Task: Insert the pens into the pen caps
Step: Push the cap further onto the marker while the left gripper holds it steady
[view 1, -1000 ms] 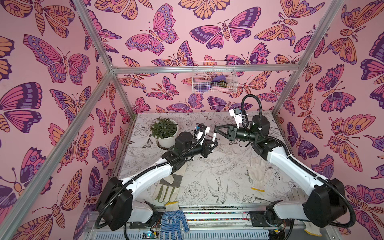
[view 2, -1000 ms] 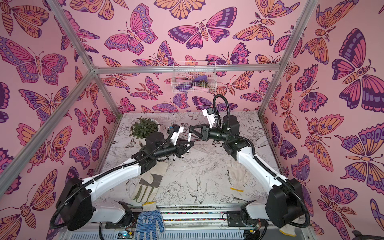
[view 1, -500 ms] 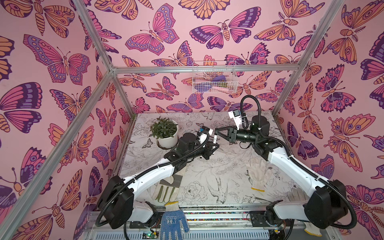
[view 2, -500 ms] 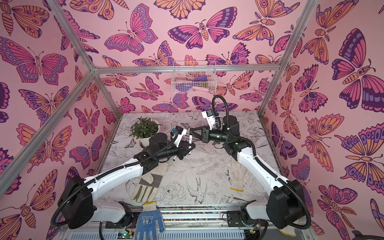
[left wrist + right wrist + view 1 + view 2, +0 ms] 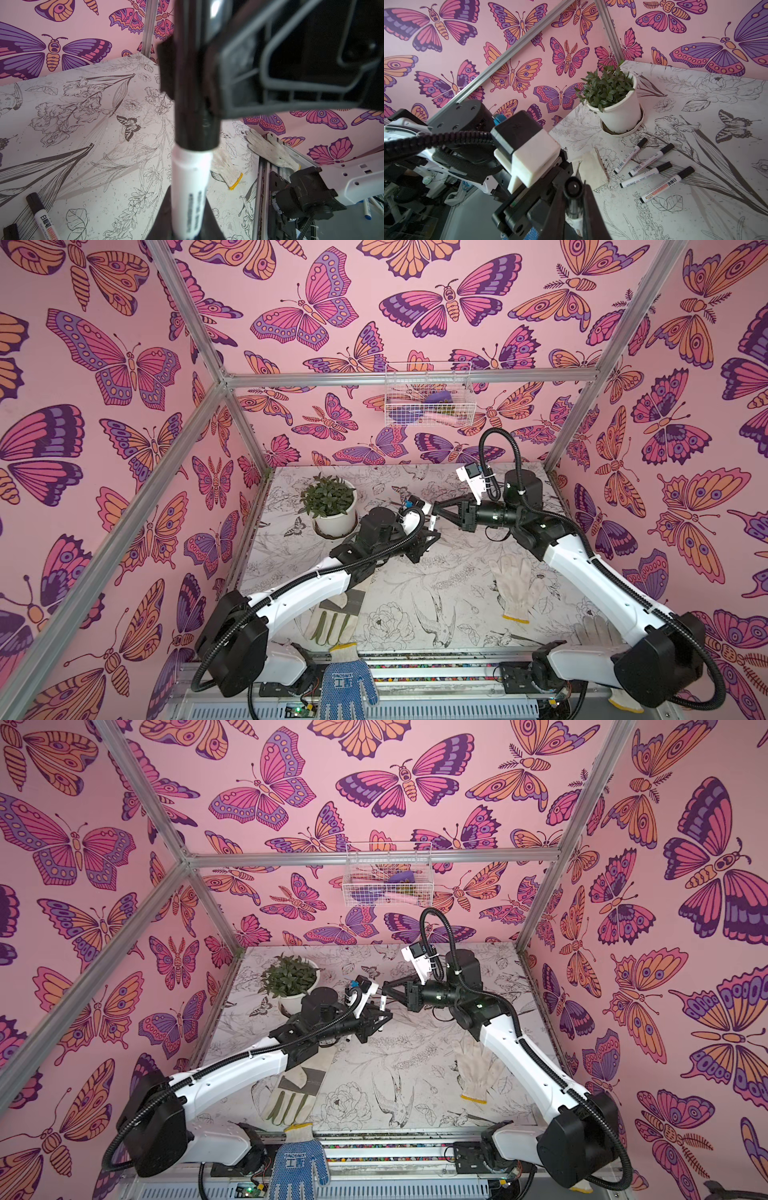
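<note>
While your left gripper (image 5: 188, 225) is clamped tight on the white barrel of the fifth pen (image 5: 190, 182), your right gripper (image 5: 573, 207) pinches the black pen cap (image 5: 196, 116), its jaws narrowed to the cap's width. The two meet in mid-air at the centre of both top views, above the table (image 5: 457, 614). In the left wrist view the cap's mouth covers the tip, so I judge this to be the last capping, nearly seated. Next you need a straight push along the barrel, then the right jaws come off and the pen is laid down. Four capped pens (image 5: 652, 160) lie right of centre in the right wrist view, just below the potted plant (image 5: 612, 97). The knitted glove (image 5: 513, 585) and the leather glove (image 5: 332, 618) lie lower in the frame, clear of the push.
</note>
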{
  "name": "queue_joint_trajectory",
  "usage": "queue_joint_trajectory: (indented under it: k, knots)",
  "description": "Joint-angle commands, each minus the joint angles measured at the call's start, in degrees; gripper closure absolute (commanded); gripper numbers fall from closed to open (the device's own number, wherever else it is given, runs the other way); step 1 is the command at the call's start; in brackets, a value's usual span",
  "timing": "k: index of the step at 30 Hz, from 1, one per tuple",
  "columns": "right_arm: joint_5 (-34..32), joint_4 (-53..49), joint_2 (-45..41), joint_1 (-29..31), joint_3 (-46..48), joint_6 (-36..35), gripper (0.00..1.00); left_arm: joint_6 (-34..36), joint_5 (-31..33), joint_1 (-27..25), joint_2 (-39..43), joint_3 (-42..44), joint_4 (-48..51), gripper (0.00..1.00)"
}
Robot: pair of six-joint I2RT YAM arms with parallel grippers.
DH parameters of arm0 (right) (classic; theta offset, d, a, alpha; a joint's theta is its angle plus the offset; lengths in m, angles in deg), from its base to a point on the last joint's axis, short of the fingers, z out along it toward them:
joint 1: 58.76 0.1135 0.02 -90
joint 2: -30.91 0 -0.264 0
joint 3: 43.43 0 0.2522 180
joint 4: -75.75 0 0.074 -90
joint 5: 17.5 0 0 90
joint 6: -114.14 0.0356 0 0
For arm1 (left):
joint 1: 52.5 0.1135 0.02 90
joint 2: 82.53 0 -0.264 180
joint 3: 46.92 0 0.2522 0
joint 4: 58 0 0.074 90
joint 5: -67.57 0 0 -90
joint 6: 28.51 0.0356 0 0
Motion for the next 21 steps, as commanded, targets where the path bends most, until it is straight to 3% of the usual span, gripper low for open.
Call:
queue_joint_trajectory:
  k: [1,4,8,11,15,21]
  knots:
    - [10.9,-16.8,-1.6,3.8,1.6,-4.3,1.00,-1.7,14.1,3.2,1.9,-1.6,-10.4,1.00]
    - [11.4,-17.0,-1.3,3.8,1.3,-4.6,1.00,0.4,15.3,2.2,1.8,-2.1,-10.5,1.00]
    - [11.4,-19.1,-1.4,3.8,-0.5,-6.3,0.99,9.0,18.3,-1.3,1.0,-0.6,-12.7,1.00]
    - [11.2,-19.2,-1.9,3.8,-1.3,-6.3,0.97,12.4,18.8,-2.5,0.4,3.6,-20.4,1.00]
    - [10.9,-19.2,-2.4,3.8,-2.1,-5.9,0.98,10.5,18.9,-2.7,-0.4,8.6,-32.8,1.00]
    - [10.9,-19.1,-2.3,3.7,-2.0,-5.8,0.99,9.7,17.4,-2.8,-0.7,10.1,-38.9,1.00]
